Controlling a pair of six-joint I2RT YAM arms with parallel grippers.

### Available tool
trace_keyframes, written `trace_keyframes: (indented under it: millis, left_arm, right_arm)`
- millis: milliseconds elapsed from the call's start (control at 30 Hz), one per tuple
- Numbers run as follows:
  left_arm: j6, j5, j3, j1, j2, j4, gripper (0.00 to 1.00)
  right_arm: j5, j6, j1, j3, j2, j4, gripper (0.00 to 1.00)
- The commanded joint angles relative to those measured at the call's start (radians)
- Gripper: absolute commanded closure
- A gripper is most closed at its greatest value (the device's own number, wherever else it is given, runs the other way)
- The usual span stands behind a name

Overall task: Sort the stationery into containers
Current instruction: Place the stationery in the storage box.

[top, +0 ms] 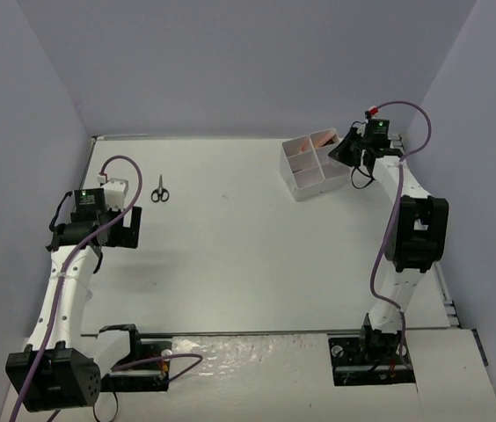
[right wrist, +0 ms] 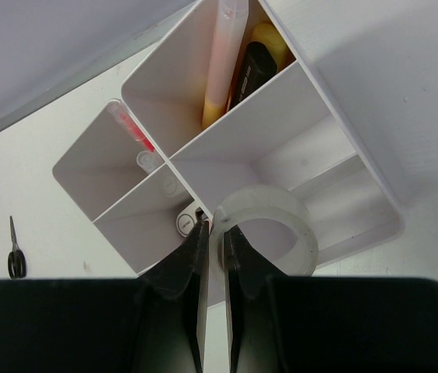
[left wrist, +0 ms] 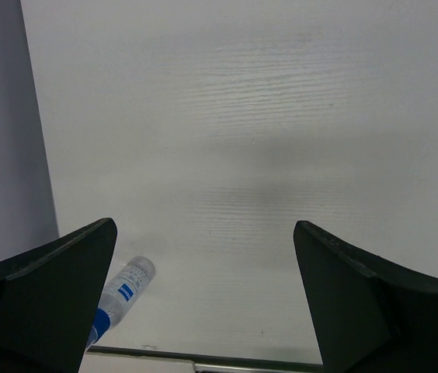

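So the right claw [right wrist: 213,227] is clenching the wall of a translucent white tape ring [right wrist: 269,225], dangling it right over the white plastic organiser box [right wrist: 351,179] with its square compartments, at the far right of the white table [top: 230,264]. It looks like it's hovering above a near compartment. I can't tell whether the ring is touching a divider.

One far compartment is already holding a long pale pink pen [right wrist: 220,62] next to a yellow highlighter [right wrist: 268,36] and a black-bodied one [right wrist: 252,67]. The neighbouring one is holding a thin reddish pen [right wrist: 132,128].

The left claw [left wrist: 203,227] is sitting wide open with nothing in it, well above the table's left side.

What's left, I'd guess, is dropping the tape in. After that there are the small black scissors [top: 159,190] lying out on the table, plus a white-and-blue tube-shaped thing [left wrist: 124,289] peeking out by the left claw's finger. Probably more than halfway done.
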Motion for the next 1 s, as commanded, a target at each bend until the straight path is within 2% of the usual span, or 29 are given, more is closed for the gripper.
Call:
trace_keyframes:
  millis: [0, 400, 600, 967]
  left_arm:
    - [0.019, -0.011, 0.033, 0.006, -0.007, 0.025, 0.03]
    - [0.012, 0.009, 0.006, 0.007, -0.039, 0.068, 0.03]
    - [0.007, 0.021, -0.02, 0.007, -0.055, 0.11, 0.03]
    - [-0.021, 0.033, -0.072, 0.008, -0.083, 0.176, 0.03]
  right_arm:
    - [-0.022, -0.018, -0.006, 0.005, -0.087, 0.065, 1.0]
    - [-0.039, -0.015, -0.026, 0.053, -0.075, 0.074, 1.0]
    - [-0.06, 0.026, -0.034, 0.034, -0.079, 0.164, 1.0]
    - [-0.038, 0.097, -0.021, 0.088, 0.048, 0.287, 1.0]
